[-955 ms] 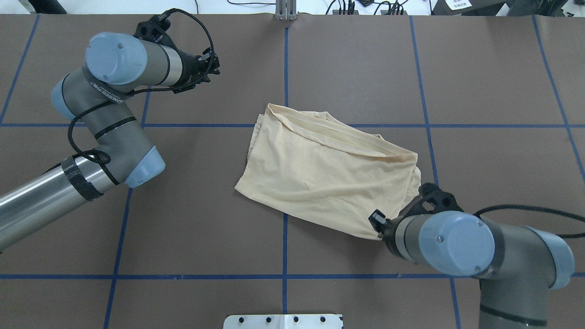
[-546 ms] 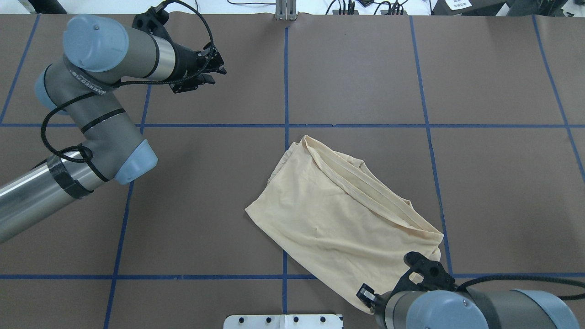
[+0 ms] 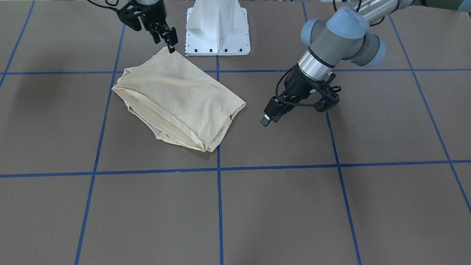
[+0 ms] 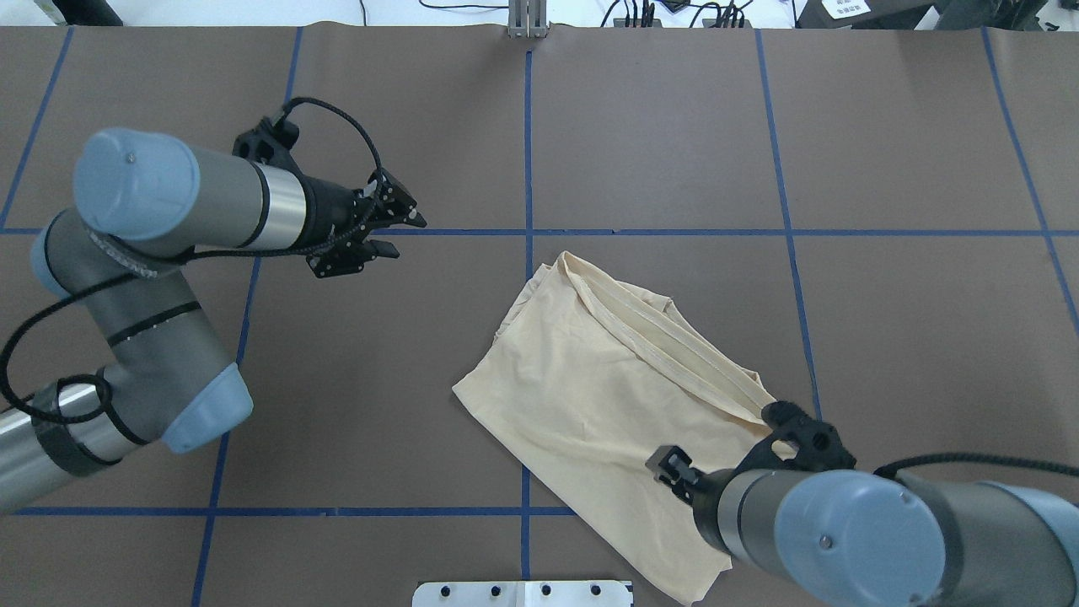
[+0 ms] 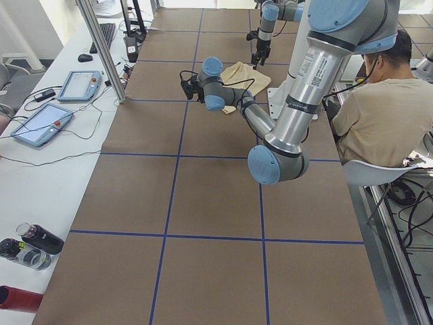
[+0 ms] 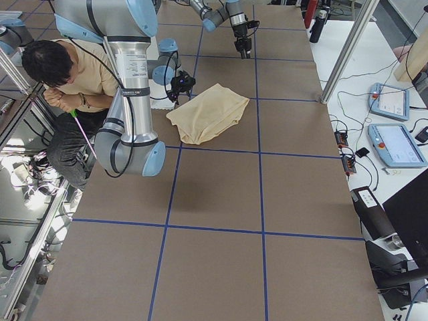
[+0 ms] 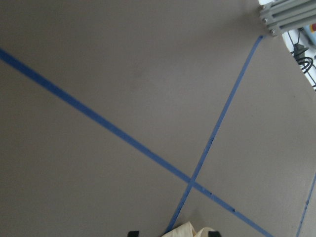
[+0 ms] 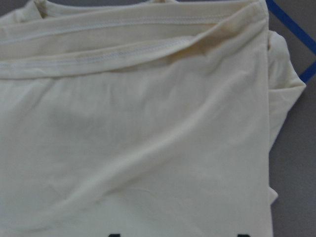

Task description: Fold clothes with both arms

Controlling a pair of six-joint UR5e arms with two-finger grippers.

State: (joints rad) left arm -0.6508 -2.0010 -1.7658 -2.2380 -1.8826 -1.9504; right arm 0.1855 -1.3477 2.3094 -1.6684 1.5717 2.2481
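The cream-yellow T-shirt (image 4: 607, 396) lies folded in a slanted bundle right of the table's middle, its hemmed edges on the far side (image 3: 176, 99). No print shows. My right gripper (image 3: 170, 47) stands at the shirt's corner nearest the white base; its black fingers show just past the wrist in the overhead view. In the right wrist view the shirt (image 8: 148, 128) lies flat and the two fingertips at the bottom edge stand wide apart, open. My left gripper (image 4: 403, 236) is open and empty, above bare table left of the shirt (image 3: 265, 120). The shirt's tip shows in the left wrist view (image 7: 190, 229).
Blue tape lines (image 4: 527, 152) grid the brown table. The white pedestal base (image 3: 217, 29) stands at the robot's edge. An aluminium post (image 4: 527, 21) is at the far edge. A seated operator (image 6: 60, 73) and control tablets (image 5: 40, 125) are beside the table.
The right gripper dragged the shirt toward the robot, then the shirt stayed put while the right wrist moved back over it. The left arm swung from the far left toward the shirt.
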